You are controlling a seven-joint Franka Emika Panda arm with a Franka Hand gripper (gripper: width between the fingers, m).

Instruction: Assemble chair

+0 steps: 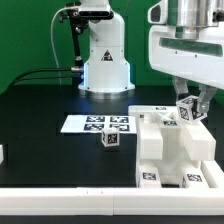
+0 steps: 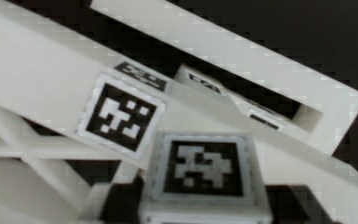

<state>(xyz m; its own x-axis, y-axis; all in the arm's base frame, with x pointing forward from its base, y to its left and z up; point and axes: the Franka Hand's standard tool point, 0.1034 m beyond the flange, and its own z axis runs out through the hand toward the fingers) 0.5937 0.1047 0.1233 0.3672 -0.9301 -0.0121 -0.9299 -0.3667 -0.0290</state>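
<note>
The chair [image 1: 170, 150] is a blocky set of matte white panels and bars with small tags, standing at the exterior view's front right. My gripper [image 1: 191, 106] hangs just above its far upper edge, shut on a small white tagged peg [image 1: 187, 109]. In the wrist view the peg [image 2: 202, 165] shows its tag face between my dark fingers [image 2: 130, 196], with my gripper [image 2: 202, 205] closed around it. Behind it lie a tagged chair panel [image 2: 123, 110] and slanted white bars [image 2: 247, 45]. A second small tagged peg [image 1: 111, 141] stands alone on the black table.
The marker board [image 1: 97, 124] lies flat in the middle of the table. The robot base [image 1: 105, 60] stands at the back with black cables to its left. A white part [image 1: 2, 153] shows at the left edge. A white rim [image 1: 60, 195] runs along the front.
</note>
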